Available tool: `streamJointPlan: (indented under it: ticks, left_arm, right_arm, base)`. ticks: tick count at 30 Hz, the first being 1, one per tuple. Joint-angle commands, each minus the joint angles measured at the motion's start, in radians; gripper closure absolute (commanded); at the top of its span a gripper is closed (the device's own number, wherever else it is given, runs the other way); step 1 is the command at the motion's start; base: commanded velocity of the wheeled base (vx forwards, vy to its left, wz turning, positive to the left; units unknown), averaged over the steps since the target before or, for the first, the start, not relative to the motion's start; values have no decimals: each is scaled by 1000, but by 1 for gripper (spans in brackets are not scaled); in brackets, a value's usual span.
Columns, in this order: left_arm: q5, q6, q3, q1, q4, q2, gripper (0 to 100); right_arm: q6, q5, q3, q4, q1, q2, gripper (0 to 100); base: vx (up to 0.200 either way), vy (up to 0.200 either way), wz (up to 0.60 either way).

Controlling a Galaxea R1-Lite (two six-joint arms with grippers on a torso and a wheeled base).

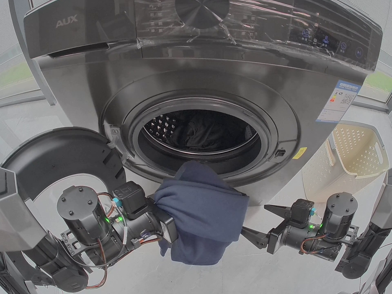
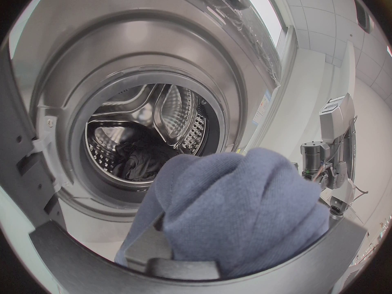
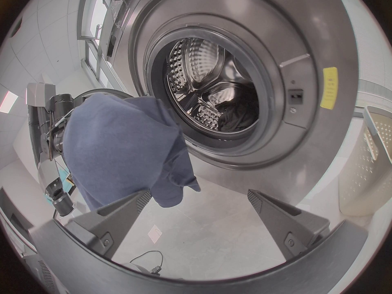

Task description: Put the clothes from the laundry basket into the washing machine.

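The garment [image 1: 204,213] is held bunched in the closed left gripper [image 1: 167,225], just below the port [image 1: 200,103] of the washer [image 1: 81,82], at 6 o'clock of the opening in the head view. Much of the cloth is draped over the gripper, and a fold hangs beneath it. The right gripper [image 1: 255,218] is spread wide and empty, at about 4 o'clock of the garment with one fingertip at or almost at its edge. A dark pile [image 1: 204,131] is already lying in the drum [image 1: 161,127]. The door [image 1: 61,160] is swung open at 8 o'clock of the port; the basket [image 1: 355,160] is stood at 3 o'clock, beside the machine.

Loading is judged to be the step in hand. The bundle should first be raised until the hanging fold is clear of the lower lip, then carried through the middle of the port, away from the hinge side. Release is best made deep inside, over the dark pile, not at the rim. Since cloth is draped over the fingers, snagging is likely; a straight, slow withdrawal is advised. Any trailing edge can be tucked in by the right gripper.
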Motion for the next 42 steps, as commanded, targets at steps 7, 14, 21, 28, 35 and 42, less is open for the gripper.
streamJointPlan:
  ticks: [7,14,21,28,35,42]
  left_arm:
    - [0,0,2,-11,-2,6,100]
    - [0,0,4,-12,-2,6,100]
    - [3,33,-10,-6,1,6,100]
    - [49,98,-179,3,4,98,100]
    - [1,81,-283,6,10,194,100]
    - [3,76,-419,58,9,308,100]
  right_arm:
    - [0,0,5,0,2,-1,0]
    - [0,3,24,1,2,-2,0]
    - [-15,6,131,3,28,-27,0]
    - [-22,1,163,20,61,-88,0]
    - [-23,1,163,18,63,-113,0]
    - [-23,1,163,18,58,-114,0]
  base:
    - [0,0,0]
    - [0,0,0]
    - [0,0,0]
    - [0,0,0]
    - [0,0,0]
    - [0,0,0]
